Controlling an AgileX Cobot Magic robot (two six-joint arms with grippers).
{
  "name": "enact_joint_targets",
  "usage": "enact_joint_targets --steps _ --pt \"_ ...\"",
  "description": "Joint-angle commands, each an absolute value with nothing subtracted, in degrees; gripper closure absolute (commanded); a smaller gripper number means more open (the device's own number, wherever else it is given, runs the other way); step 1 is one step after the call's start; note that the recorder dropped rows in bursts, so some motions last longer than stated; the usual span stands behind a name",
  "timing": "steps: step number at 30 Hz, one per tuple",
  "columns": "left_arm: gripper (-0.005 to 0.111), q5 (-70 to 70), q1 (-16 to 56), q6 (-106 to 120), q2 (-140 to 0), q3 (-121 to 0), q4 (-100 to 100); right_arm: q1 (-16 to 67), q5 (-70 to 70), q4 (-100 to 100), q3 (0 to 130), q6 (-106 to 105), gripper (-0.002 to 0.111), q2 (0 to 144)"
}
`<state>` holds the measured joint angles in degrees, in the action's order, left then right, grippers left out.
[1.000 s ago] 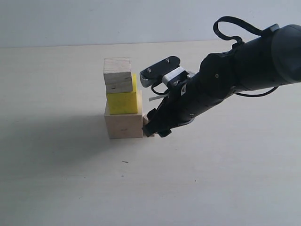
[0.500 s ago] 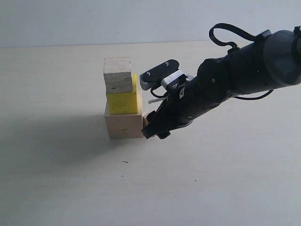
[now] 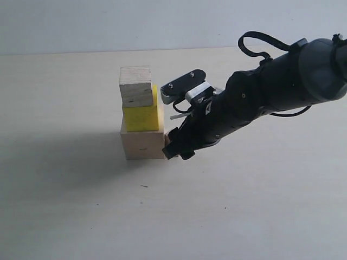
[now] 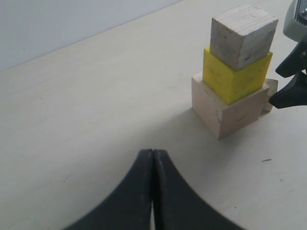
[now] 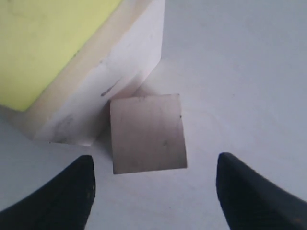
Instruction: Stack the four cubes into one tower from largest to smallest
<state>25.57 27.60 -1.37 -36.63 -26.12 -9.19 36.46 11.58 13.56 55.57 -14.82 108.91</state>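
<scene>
A tower of three cubes stands mid-table: a large pale wood cube [image 3: 142, 143] at the bottom, the yellow cube [image 3: 143, 116] on it, a small pale wood cube [image 3: 135, 86] on top. Another small pale wood cube [image 5: 147, 132] lies on the table against the large cube's side, mostly hidden by the arm in the exterior view. My right gripper [image 5: 153, 189] is open, its fingers wide apart just short of that small cube, not touching it. My left gripper [image 4: 153, 152] is shut on nothing, well away from the tower [image 4: 235, 72].
The right arm [image 3: 260, 103] reaches in from the right, low over the pale table [image 3: 70, 200]. A small dark speck [image 3: 143, 186] lies on the table in front of the tower.
The right arm has crept a little to the left toward the tower's base. The cubes have not moved and the right fingers stay equally wide.
</scene>
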Motion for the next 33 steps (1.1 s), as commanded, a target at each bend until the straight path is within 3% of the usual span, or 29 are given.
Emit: enact_joint_targets --steps 1,33 --pt "0.107 24.77 27.41 -1.32 -36.55 -26.1 -9.68 36.3 10.37 13.59 55.28 -15.3 0.041 108.67" --pt "0.107 24.77 27.41 -1.32 -36.55 -26.1 -9.68 36.3 9.29 15.0 55.28 -15.41 0.041 108.87"
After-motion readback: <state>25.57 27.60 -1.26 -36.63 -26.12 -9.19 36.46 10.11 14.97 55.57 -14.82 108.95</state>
